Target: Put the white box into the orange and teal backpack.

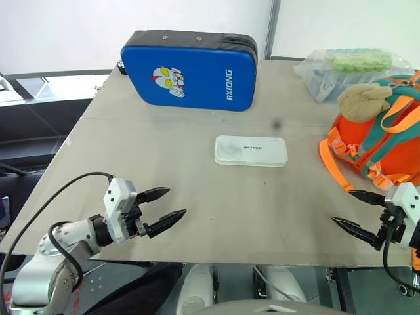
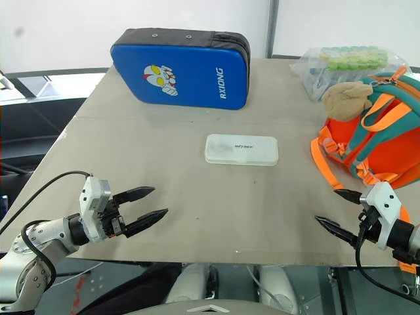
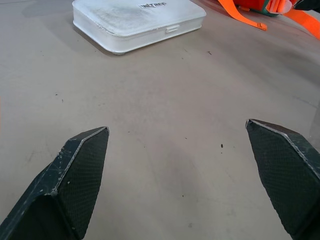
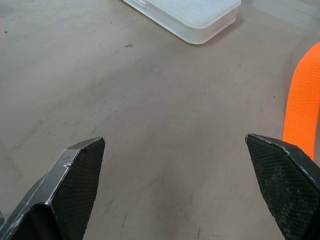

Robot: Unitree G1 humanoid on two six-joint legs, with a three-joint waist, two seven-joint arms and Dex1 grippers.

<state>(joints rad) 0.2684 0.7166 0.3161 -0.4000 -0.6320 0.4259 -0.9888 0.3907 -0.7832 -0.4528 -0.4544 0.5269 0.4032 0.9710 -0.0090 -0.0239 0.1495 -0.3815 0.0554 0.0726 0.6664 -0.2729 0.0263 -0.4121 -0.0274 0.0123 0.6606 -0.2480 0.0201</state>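
Note:
The white box (image 1: 251, 151) lies flat in the middle of the grey table, small dark lettering on its lid; it also shows in the left wrist view (image 3: 135, 21) and the right wrist view (image 4: 192, 14). The orange and teal backpack (image 1: 384, 134) stands at the table's right side, a beige plush toy (image 1: 363, 100) on top and orange straps (image 1: 333, 164) trailing toward the box. My left gripper (image 1: 173, 204) hovers open over the near left of the table, well short of the box. Near the front right edge, just below the backpack, my right gripper (image 1: 344, 209) is open and empty.
A large blue padded case (image 1: 189, 69) stands on edge at the back of the table (image 1: 164, 138). A clear bag of green items (image 1: 351, 65) lies at the back right, behind the backpack. An orange strap (image 4: 301, 100) lies close beside my right gripper.

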